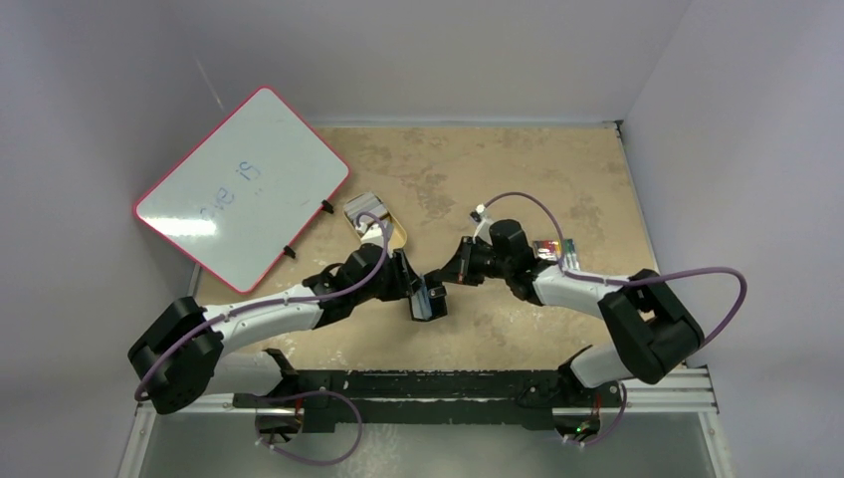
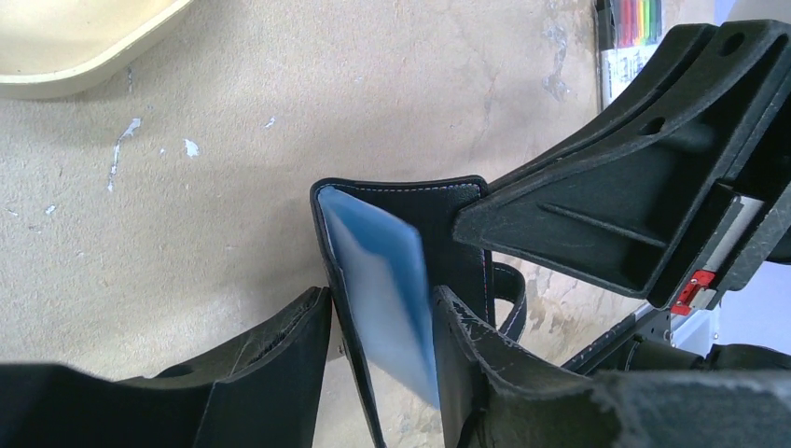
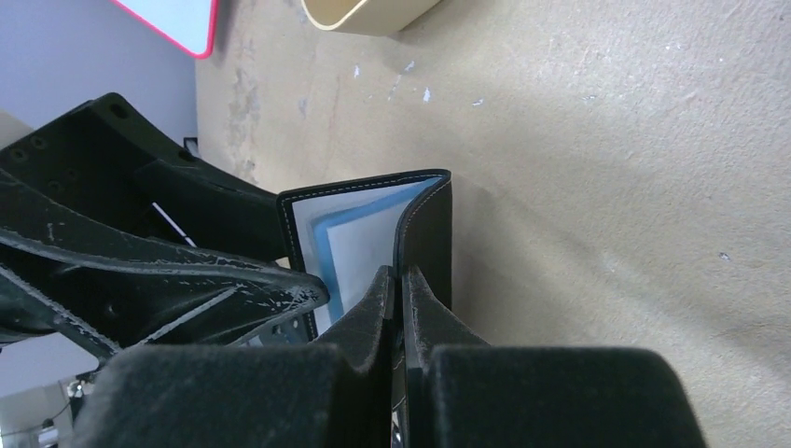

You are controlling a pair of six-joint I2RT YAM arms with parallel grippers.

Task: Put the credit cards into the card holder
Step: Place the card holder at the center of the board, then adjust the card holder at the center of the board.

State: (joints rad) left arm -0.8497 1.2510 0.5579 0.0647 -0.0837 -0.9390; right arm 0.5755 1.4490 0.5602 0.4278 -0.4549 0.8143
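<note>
At mid-table, between the two arms, the card holder (image 1: pixel 428 299) stands on edge, folded open in a V with its blue lining showing. My right gripper (image 3: pixel 398 280) is pinched fully together on the outer black leaf, near its top edge. My left gripper (image 2: pixel 382 299) has its jaws part-way apart, one on each side of the blue-lined leaf; whether they press it or merely bracket it, I cannot tell. Neither holds a card, and I cannot pick out the credit cards with any certainty in these views. The gold tin (image 1: pixel 395 235) lies just beyond the left arm.

I judge the step in hand to be spreading and steadying the holder, with no card yet loaded. Next move, as I read it: one gripper has to hold the holder open with a slot mouth exposed while the other lets go and fetches a card — a thin, flat thing that will want lifting by an edge, then lining up squarely with the slot.
</note>
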